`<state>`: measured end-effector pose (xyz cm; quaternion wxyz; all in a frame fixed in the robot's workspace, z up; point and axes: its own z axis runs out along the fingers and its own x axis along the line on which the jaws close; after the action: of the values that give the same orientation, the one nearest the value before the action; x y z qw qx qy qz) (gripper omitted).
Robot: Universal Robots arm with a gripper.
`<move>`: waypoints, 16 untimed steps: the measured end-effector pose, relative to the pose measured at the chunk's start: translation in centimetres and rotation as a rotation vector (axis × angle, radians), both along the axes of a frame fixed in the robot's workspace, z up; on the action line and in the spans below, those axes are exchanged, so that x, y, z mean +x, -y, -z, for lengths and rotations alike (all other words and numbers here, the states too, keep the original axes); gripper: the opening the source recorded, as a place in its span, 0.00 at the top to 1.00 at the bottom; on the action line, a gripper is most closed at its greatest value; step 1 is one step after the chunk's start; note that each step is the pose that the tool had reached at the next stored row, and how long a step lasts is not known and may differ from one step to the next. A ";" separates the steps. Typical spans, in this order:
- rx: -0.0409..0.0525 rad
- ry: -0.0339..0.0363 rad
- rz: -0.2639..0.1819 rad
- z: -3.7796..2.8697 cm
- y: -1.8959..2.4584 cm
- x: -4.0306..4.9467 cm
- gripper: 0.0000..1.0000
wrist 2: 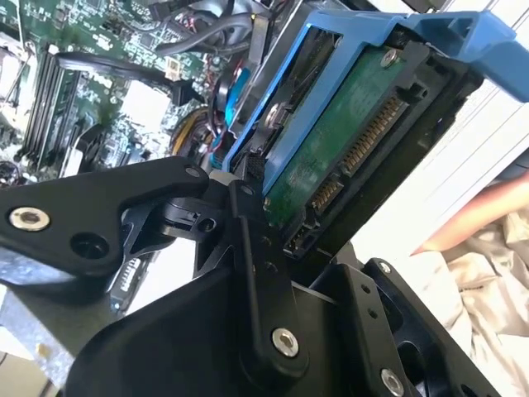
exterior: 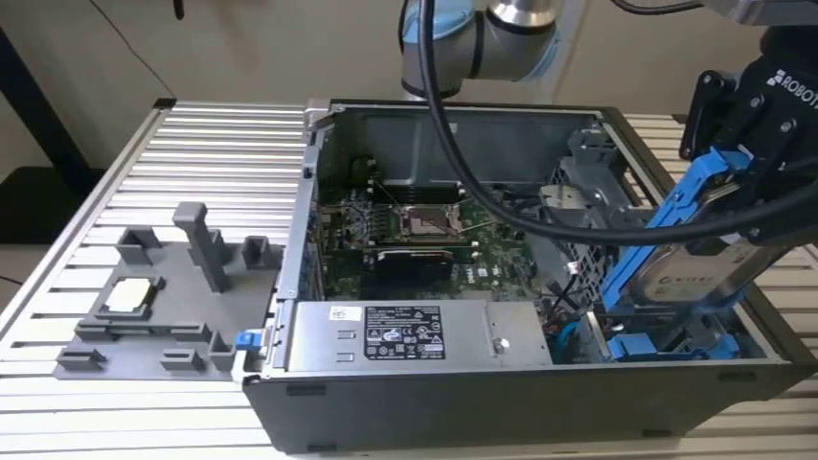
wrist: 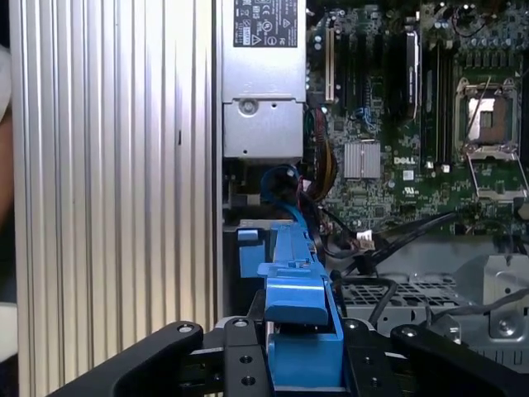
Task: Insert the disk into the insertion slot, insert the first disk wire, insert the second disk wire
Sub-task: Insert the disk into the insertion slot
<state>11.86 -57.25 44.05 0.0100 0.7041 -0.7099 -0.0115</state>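
The disk, a silver-grey drive in a bright blue carrier, hangs tilted, its lower end dipping into the open computer case at the exterior view's right. My gripper is shut on its upper end. In the second wrist view the black fingers clamp the carrier beside the disk, whose green circuit board and connector pins face the camera. The insertion slot, a dark bay with blue tabs, lies directly below the disk. In the first wrist view the blue carrier sits between the jaws of the gripper. Loose cables with a white plug lie next to the bay.
A silver power supply fills the case's front, the motherboard behind it. The arm's black cable loops over the case. A grey fixture sits on the ribbed table. A person's arm is past the table's edge.
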 end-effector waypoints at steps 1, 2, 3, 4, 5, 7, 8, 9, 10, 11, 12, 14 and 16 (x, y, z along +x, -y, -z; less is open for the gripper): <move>0.0003 0.0005 0.000 0.14 0.00 0.05 0.67; 0.0002 0.0006 -0.001 0.30 0.00 0.12 0.67; 0.0004 0.0007 -0.002 0.47 0.00 0.21 0.67; 0.0004 0.0007 -0.002 0.65 0.00 0.32 0.67; 0.0003 0.0007 -0.002 0.80 0.00 0.44 0.67; 0.0003 0.0007 -0.004 1.11 0.00 0.62 0.67; 0.0003 0.0007 -0.006 1.24 0.00 0.65 0.67; 0.0001 0.0007 -0.011 1.36 0.00 0.65 0.67; 0.0001 0.0007 -0.017 1.48 0.00 0.66 0.67; 0.0003 0.0007 -0.022 1.60 0.00 0.66 0.67; 0.0004 0.0007 -0.026 1.73 0.00 0.67 0.67; 0.0003 0.0007 -0.030 1.95 0.00 0.67 0.67; 0.0005 0.0008 -0.030 2.19 0.01 0.67 0.67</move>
<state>12.54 -57.26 41.87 0.0098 0.7147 -0.6993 -0.0113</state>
